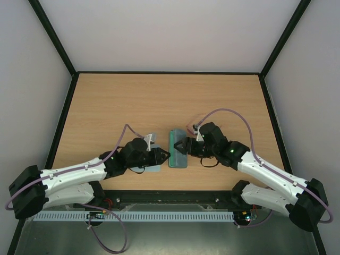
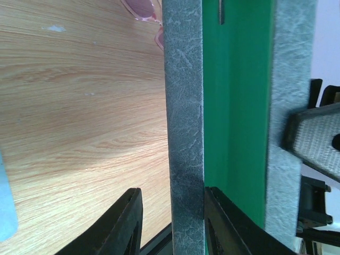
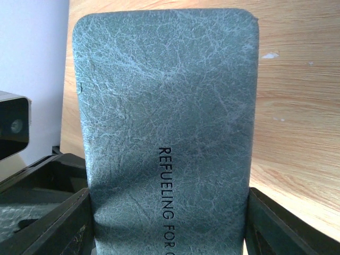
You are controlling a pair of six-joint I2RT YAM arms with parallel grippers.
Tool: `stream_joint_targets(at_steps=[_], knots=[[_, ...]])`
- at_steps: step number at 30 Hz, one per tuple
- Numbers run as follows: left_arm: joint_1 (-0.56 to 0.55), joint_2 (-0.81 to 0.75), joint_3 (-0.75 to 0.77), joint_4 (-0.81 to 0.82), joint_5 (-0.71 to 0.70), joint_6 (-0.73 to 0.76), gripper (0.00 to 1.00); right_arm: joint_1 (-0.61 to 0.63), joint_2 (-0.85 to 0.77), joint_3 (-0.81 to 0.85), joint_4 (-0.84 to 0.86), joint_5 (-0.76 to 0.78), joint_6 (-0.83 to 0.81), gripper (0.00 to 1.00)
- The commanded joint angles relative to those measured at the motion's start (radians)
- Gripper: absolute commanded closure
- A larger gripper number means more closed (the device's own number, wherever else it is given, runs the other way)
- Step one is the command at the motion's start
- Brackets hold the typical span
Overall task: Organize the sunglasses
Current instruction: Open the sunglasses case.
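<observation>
The grey-blue case (image 1: pixel 178 149) lies open at the table's middle, its green lining (image 2: pixel 234 106) showing. My left gripper (image 2: pixel 172 191) is open and straddles one case wall (image 2: pixel 186 122): one finger rests inside on the lining, and the other stands a little apart on the outside. My right gripper (image 3: pixel 170 191) is shut on the case lid (image 3: pixel 167 106), with a finger against each long edge. The pink sunglasses (image 2: pixel 141 8) lie on the table just beyond the case, partly hidden behind my right arm (image 1: pixel 190 126).
A pale blue-grey cloth (image 1: pixel 152 169) lies flat under my left wrist, and its corner shows at the left edge (image 2: pixel 5 207). Black frame posts line the wooden table (image 1: pixel 106 106), with white walls behind them. The two arms meet at the case.
</observation>
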Motion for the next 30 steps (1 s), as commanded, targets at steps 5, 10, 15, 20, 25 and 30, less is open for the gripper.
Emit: stream_joint_targets(at_steps=[5,10,15,20,25,30], knots=[[0.046,-0.007,-0.037,-0.123,-0.040,0.031,0.65,-0.006,-0.051,-0.015,0.056,-0.064,0.015,0.65],[0.050,0.007,-0.039,-0.120,-0.035,0.032,0.65,-0.006,-0.043,-0.013,0.054,-0.064,0.009,0.65],[0.056,0.008,-0.050,-0.120,-0.039,0.031,0.64,-0.005,-0.043,-0.018,0.055,-0.066,0.008,0.65],[0.067,-0.008,-0.056,-0.125,-0.035,0.030,0.62,-0.006,-0.043,-0.026,0.046,-0.056,0.003,0.65],[0.085,-0.053,-0.022,-0.186,-0.042,0.044,0.53,-0.007,-0.034,-0.048,0.074,-0.053,0.008,0.65],[0.138,-0.125,0.026,-0.309,-0.069,0.091,0.45,-0.078,0.065,-0.036,0.189,-0.128,-0.010,0.64]])
